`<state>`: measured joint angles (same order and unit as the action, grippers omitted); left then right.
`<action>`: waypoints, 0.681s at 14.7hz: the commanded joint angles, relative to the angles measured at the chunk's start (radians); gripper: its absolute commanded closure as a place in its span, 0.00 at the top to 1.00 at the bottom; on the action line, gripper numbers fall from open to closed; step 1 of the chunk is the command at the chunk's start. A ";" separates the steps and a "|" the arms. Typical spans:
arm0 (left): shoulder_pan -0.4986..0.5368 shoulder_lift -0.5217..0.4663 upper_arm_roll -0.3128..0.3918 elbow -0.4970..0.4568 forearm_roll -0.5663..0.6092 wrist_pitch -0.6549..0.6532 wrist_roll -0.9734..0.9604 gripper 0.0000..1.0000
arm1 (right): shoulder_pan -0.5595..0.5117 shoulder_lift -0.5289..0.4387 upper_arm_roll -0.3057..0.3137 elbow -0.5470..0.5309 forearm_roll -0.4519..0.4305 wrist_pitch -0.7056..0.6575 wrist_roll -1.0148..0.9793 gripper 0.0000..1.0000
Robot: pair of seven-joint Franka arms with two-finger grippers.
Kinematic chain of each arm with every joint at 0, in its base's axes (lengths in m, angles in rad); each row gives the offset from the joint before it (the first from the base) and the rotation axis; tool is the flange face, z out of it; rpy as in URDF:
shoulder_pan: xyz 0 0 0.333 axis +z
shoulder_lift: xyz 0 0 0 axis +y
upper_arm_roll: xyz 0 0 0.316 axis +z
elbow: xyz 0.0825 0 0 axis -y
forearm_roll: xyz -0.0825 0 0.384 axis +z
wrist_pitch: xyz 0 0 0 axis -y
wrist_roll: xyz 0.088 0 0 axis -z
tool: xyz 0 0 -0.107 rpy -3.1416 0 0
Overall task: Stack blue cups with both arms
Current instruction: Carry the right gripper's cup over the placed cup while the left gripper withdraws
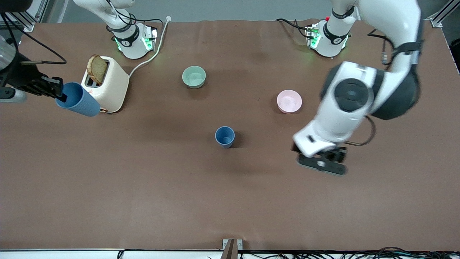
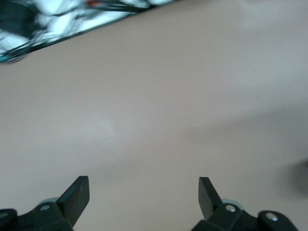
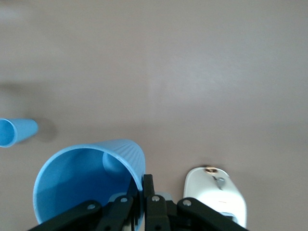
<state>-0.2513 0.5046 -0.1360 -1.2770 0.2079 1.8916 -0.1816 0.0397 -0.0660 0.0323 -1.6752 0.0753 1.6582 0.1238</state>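
Left gripper [image 1: 321, 162] hangs with jaws spread wide and empty above bare table [image 1: 143, 187], at about 4 o'clock from the standing blue cup [image 1: 225, 136].
Right gripper [image 1: 54, 90] pinches the rim of the second blue cup [image 1: 77, 99], held tilted in the air beside the toaster [image 1: 107, 84], at roughly 10 o'clock from the standing cup.

a robotics lab: two bench-mounted arms [image 1: 345, 104], aluminium framing [image 1: 440, 16] and loose cables [image 1: 359, 253] ring a brown-covered table [image 1: 143, 187].
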 commanded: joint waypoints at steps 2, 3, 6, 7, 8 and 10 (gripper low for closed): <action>0.108 -0.079 -0.008 -0.030 0.007 -0.028 -0.041 1.00 | 0.138 0.047 -0.005 -0.020 0.004 0.118 0.157 0.00; 0.153 -0.101 -0.010 -0.030 -0.013 -0.049 -0.030 1.00 | 0.170 0.073 -0.005 -0.020 0.006 0.156 0.186 0.00; 0.279 -0.167 0.010 -0.030 -0.197 -0.052 -0.022 1.00 | 0.259 0.146 -0.006 -0.020 0.004 0.253 0.284 0.00; 0.300 -0.187 0.041 -0.030 -0.238 -0.052 -0.004 1.00 | 0.287 0.172 -0.006 -0.020 0.004 0.287 0.307 0.00; 0.299 -0.217 0.077 -0.039 -0.248 -0.068 0.028 1.00 | 0.310 0.196 -0.006 -0.020 0.004 0.316 0.324 0.00; 0.282 -0.273 0.116 -0.047 -0.243 -0.152 0.059 1.00 | 0.354 0.242 -0.006 -0.018 -0.002 0.372 0.385 0.00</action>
<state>0.0579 0.3083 -0.0517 -1.2792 -0.0242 1.7949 -0.1309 0.3522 0.1426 0.0369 -1.6999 0.0754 1.9908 0.4488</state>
